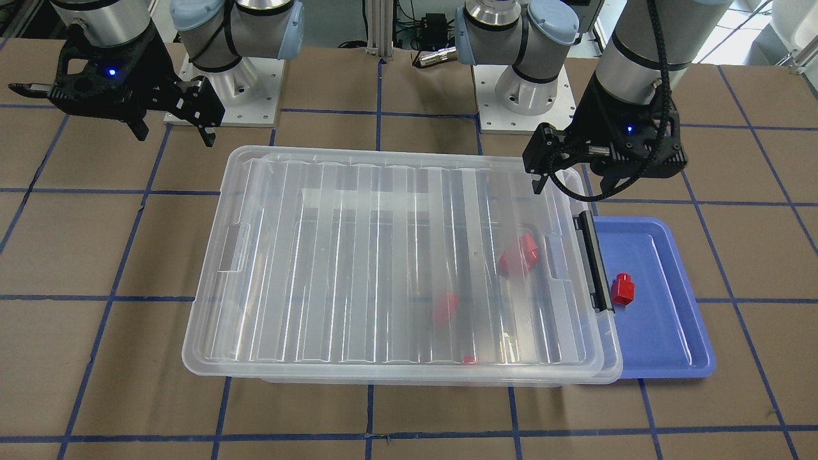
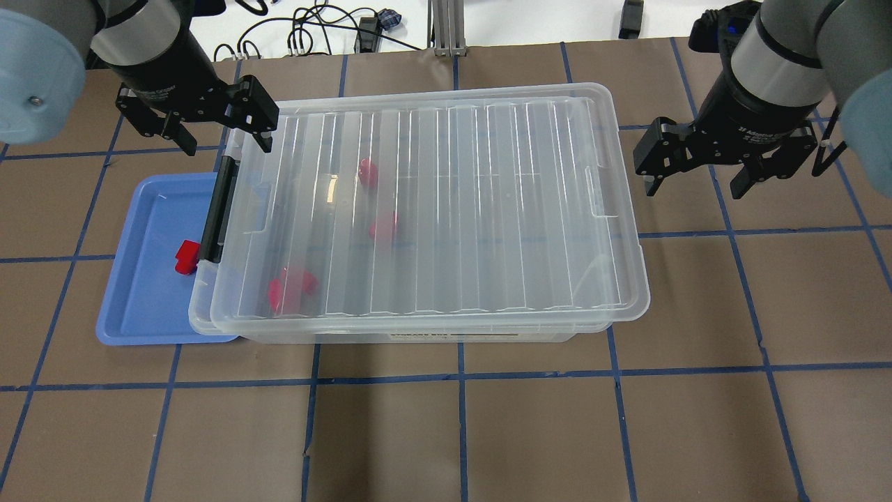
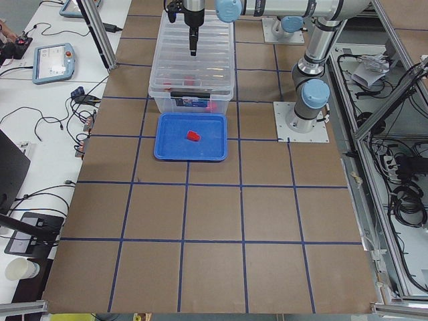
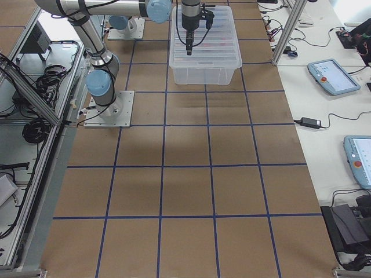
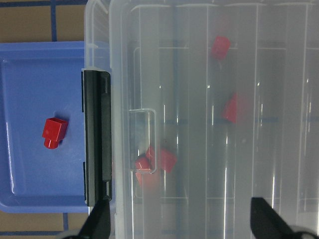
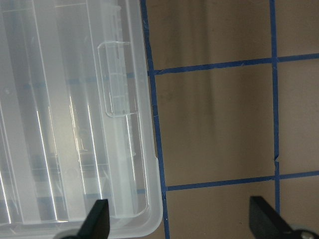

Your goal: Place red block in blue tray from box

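Wide, empty grippers over a lidded box, one block in the tray

We judge the risk sits at the left gripper [image 2: 228, 148]. Beneath it are the black latch [image 2: 217, 209] and the lid covering the box [image 2: 488, 209], so a descent toward the other red blocks [image 2: 293, 289] would likely strike plastic. The box end also overhangs the blue tray [image 2: 132, 307], narrowing any drop zone. The red block [image 2: 187, 256] lies in that tray, below the left gripper and just outboard of it, beyond the latch. The left gripper is spread wide, holding and touching nothing. The right gripper [image 2: 694, 189], off the box's far end, is equally wide and empty above the table [image 2: 697, 300].
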